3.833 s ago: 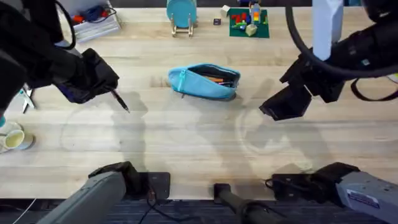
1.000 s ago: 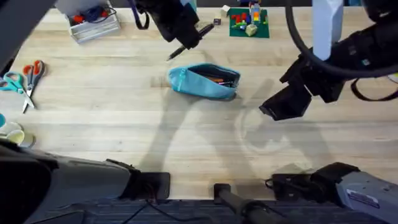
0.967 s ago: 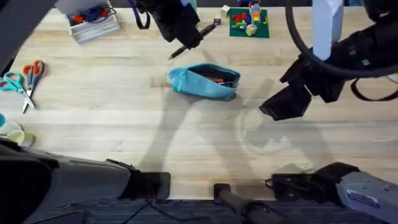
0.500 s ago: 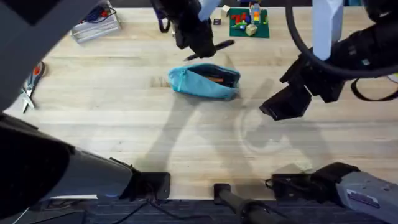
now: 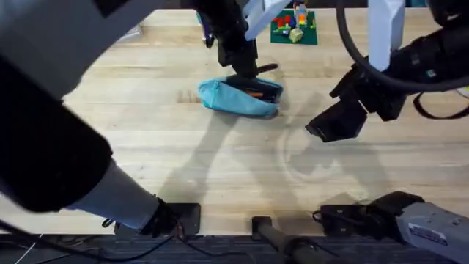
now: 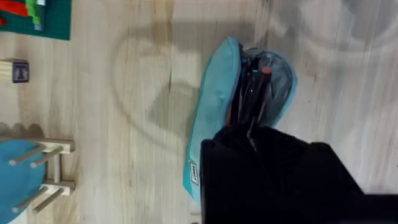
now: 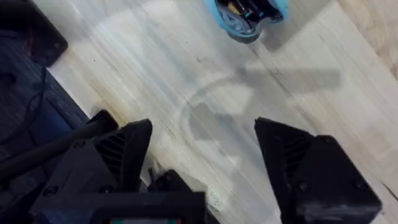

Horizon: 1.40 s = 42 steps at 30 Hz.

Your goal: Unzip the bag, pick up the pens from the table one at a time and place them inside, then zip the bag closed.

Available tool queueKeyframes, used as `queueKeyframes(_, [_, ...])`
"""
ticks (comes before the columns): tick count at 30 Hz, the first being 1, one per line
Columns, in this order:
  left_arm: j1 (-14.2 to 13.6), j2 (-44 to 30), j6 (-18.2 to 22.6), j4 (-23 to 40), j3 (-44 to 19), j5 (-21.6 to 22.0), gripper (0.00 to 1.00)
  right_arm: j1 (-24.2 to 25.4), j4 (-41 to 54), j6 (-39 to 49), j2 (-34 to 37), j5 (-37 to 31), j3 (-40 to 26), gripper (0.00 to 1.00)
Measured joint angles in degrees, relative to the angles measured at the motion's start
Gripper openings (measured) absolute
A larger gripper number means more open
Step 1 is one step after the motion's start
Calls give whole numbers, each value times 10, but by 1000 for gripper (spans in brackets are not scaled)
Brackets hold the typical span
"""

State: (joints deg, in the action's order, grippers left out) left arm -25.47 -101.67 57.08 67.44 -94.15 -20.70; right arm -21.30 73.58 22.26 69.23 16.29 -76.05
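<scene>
The light-blue bag (image 5: 236, 97) lies unzipped on the table (image 5: 146, 132), and dark and orange pens show inside its mouth. My left gripper (image 5: 248, 67) hangs just over the bag's far edge, shut on a dark pen (image 5: 265, 70) that sticks out to the right. In the left wrist view that pen (image 6: 250, 99) points from my gripper (image 6: 249, 134) into the open bag (image 6: 214, 106). My right gripper (image 5: 335, 125) hovers open to the right of the bag, holding nothing. The right wrist view has the bag (image 7: 245, 17) far beyond the spread gripper (image 7: 205, 134).
A green baseplate (image 5: 293, 28) with small toy bricks sits at the back, right of the bag. A teal disc on a wooden stand (image 6: 28, 168) and a small cube (image 6: 15, 70) stand behind the bag. Bare wood lies in front of the bag.
My left arm has carried the pen from the left side to the back, then right and down over the bag's open mouth. The right arm and the bag have not moved.
</scene>
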Motion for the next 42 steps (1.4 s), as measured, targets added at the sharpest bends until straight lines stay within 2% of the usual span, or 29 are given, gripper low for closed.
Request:
queueKeyframes(19, [-9,-45,0,-19,0,10,40,0,0,0,0,0,0,998])
queueKeyframes(42, [-20,-78,0,-8,-1,10,40,0,0,0,0,0,0,998])
